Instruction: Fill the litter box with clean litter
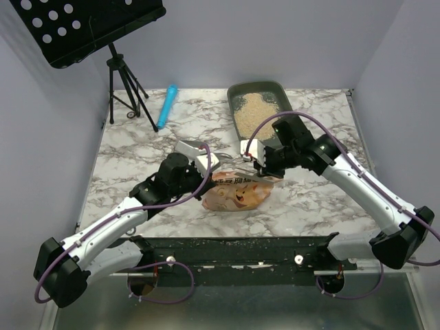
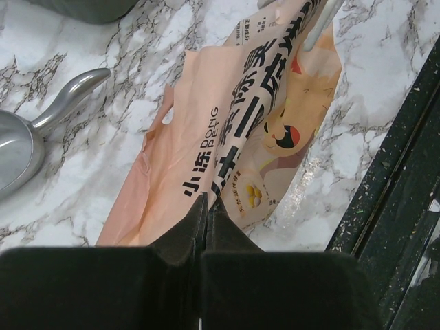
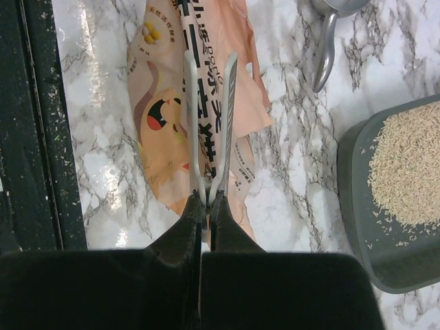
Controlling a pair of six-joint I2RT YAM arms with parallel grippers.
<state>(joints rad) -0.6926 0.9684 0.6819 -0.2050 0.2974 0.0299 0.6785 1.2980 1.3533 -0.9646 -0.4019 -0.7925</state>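
Rail [image 1: 240, 249]: black, flecked with grains, ran along the table's [image 1: 130, 148] near edge. Both wrist views cut it off.
Left gripper [image 2: 206, 206]: fingers pressed together with no gap, tips on the near edge of the bag [image 2: 227, 137]. Film was caught between them.
Bag: orange-pink, was held up off the marble between the two grippers. Its near end was hidden under the fingers in both wrist views.
Right gripper [image 3: 206, 203]: fingers closed to a sliver on two thin metal strips [image 3: 230, 103] that splayed out over the bag. What tool they belonged to was hard to make out.
Scoop [image 2: 41, 130]: silver, beside the bag. Its bowl was cut off in both wrist views.
Litter box [image 3: 385, 227]: beyond the bag, at the table's far middle. It was whole only from above; the right wrist showed one end.
Litter [image 3: 405, 172]: pale pile inside the box, with stray grains around it.
Top view only: blue tube [image 1: 167, 106] and music stand [image 1: 89, 27], far left.
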